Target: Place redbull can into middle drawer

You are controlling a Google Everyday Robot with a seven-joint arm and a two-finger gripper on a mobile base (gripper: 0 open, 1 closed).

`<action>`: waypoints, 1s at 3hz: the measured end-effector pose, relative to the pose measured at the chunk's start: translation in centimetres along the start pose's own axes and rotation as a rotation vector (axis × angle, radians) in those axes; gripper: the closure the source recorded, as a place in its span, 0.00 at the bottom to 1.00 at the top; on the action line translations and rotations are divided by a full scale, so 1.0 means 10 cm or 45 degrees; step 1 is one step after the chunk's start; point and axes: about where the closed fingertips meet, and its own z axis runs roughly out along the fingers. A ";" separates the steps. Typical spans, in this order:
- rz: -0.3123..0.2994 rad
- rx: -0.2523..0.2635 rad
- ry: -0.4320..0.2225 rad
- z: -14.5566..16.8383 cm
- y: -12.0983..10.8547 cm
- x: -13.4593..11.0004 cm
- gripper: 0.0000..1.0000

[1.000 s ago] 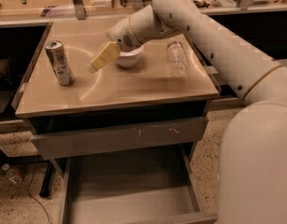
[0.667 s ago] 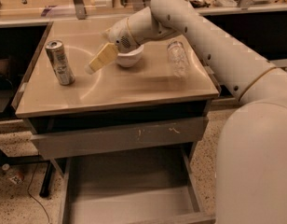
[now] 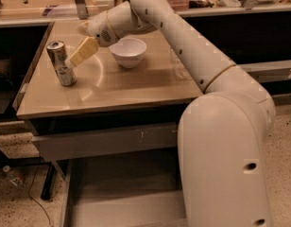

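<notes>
Currently the redbull can stands upright on the left part of the bench, near its left edge and well apart from the middle drawer.

Claw position: the claw sits at the right side of the can, at about mid-height, and slants down from the wrist towards it. The claw is spread, not pressed together or pinching the can. Contact between the claw and the can cannot be confirmed.

Arm position: the white arm reaches from the robot's body at the lower right, across the bench top, to the can.

Other items on the bench: a white bowl rests near the middle of the bench, just right of the wrist. A clear plastic bottle lies to the right of the bowl, partly hidden behind the arm.

Drawer state: the middle drawer stands pulled out below the bench, with its grey floor and low left wall in view. A closed grey drawer front sits directly above it, under the bench top.
</notes>
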 end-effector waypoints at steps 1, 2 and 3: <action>-0.042 -0.064 0.026 0.17 0.02 -0.13 0.00; -0.038 -0.072 0.011 0.20 0.03 -0.14 0.00; -0.042 -0.103 -0.062 0.38 0.02 -0.18 0.00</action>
